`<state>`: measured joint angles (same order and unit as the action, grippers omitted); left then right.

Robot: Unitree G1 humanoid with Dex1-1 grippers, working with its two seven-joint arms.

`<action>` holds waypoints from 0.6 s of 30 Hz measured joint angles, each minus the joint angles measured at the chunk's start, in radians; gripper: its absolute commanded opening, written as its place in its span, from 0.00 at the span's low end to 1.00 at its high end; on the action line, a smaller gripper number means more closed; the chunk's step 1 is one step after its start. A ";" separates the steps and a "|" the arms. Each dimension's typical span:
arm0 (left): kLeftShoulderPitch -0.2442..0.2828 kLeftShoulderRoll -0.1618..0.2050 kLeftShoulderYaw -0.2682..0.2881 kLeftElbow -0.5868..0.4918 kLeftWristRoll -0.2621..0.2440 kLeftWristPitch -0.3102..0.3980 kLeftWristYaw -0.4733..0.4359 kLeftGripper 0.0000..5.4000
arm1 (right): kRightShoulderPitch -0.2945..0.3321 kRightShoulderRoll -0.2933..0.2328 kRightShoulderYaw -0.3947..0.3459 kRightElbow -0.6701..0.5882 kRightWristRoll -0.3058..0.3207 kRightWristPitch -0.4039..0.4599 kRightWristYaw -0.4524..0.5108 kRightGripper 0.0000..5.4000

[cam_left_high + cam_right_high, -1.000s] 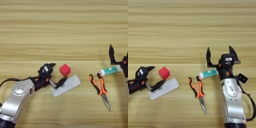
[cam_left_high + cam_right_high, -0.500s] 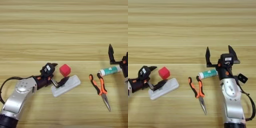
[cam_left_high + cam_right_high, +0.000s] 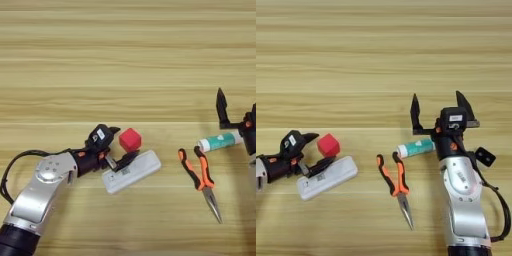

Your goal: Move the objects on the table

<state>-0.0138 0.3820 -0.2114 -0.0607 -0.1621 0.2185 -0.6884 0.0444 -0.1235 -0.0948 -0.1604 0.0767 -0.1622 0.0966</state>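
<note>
A small red cube (image 3: 130, 139) rests on the table (image 3: 125, 55), touching the far edge of a flat white device (image 3: 131, 171) that lies at an angle. My left gripper (image 3: 120, 145) reaches in from the lower left and is open. Its upper finger is just left of the cube and its lower finger lies over the device's left part. The cube sits at the mouth of the fingers, not clamped. My right gripper (image 3: 439, 107) stands open on the right, fingers pointing away from me, holding nothing.
A white and green tube (image 3: 416, 147) lies just left of the right gripper's wrist. Orange-handled pliers (image 3: 395, 180) lie between the device and the right arm, tips pointing toward me.
The left gripper has slid to the right, bringing its open fingers up to the red cube. The cube, the device and the right arm have stayed put.
</note>
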 measured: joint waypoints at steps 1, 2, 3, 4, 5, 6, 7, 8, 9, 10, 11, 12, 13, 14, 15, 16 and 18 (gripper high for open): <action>0.000 0.000 0.000 0.000 0.000 0.000 0.000 0.71 | 0.000 0.000 0.000 0.000 0.000 0.000 0.000 1.00; 0.000 0.000 0.000 0.000 0.000 0.000 0.000 0.69 | 0.000 0.000 0.000 0.000 0.000 0.000 0.000 1.00; 0.000 0.000 0.000 0.000 0.001 0.000 0.000 0.68 | 0.000 0.000 0.000 0.000 0.000 0.000 0.000 1.00; 0.000 0.000 0.000 0.000 0.001 -0.001 0.000 0.67 | 0.000 0.000 0.000 0.000 0.000 0.000 0.000 1.00; 0.000 0.000 0.000 0.000 0.001 -0.001 0.000 0.65 | 0.000 0.000 0.000 0.000 0.000 0.000 0.000 1.00; 0.000 0.000 0.000 0.000 0.001 -0.001 0.000 0.62 | 0.000 0.000 0.000 0.000 0.000 0.000 0.000 1.00; 0.000 0.000 0.000 0.000 0.001 -0.001 0.000 0.61 | 0.000 0.000 0.000 0.000 0.000 0.000 0.000 1.00; 0.000 0.000 0.000 0.000 0.001 -0.002 0.000 0.59 | 0.000 0.000 0.000 0.000 0.000 0.000 0.000 1.00; 0.000 0.000 0.000 0.000 0.001 -0.002 0.000 0.57 | 0.000 0.000 0.000 0.000 0.000 0.000 0.000 1.00; 0.000 0.000 0.000 0.000 0.001 -0.002 0.000 0.56 | 0.000 0.000 0.000 0.000 0.000 0.000 0.000 1.00; 0.000 0.000 0.000 0.000 0.001 -0.002 0.000 0.53 | 0.000 0.000 0.000 0.000 0.000 0.000 0.000 1.00; 0.000 0.000 0.000 0.000 0.001 -0.003 -0.001 0.51 | 0.000 0.000 0.000 0.000 0.000 0.000 0.000 1.00; 0.000 0.000 0.000 0.000 0.001 -0.003 -0.001 0.50 | 0.000 0.000 0.000 0.000 0.000 0.000 0.000 1.00; 0.000 0.000 0.000 0.000 0.001 -0.003 -0.001 0.48 | 0.000 0.000 0.000 0.000 0.000 0.000 0.000 1.00; 0.000 0.000 0.000 0.000 0.001 -0.003 -0.001 0.47 | 0.000 0.000 0.000 0.000 0.000 0.000 0.000 1.00; 0.000 0.000 0.000 0.000 0.001 -0.004 -0.001 0.46 | 0.000 0.000 0.000 -0.001 0.000 0.000 0.000 1.00; 0.000 0.000 0.000 0.000 0.001 -0.005 -0.001 0.42 | 0.000 0.000 0.000 -0.002 0.000 0.000 0.000 1.00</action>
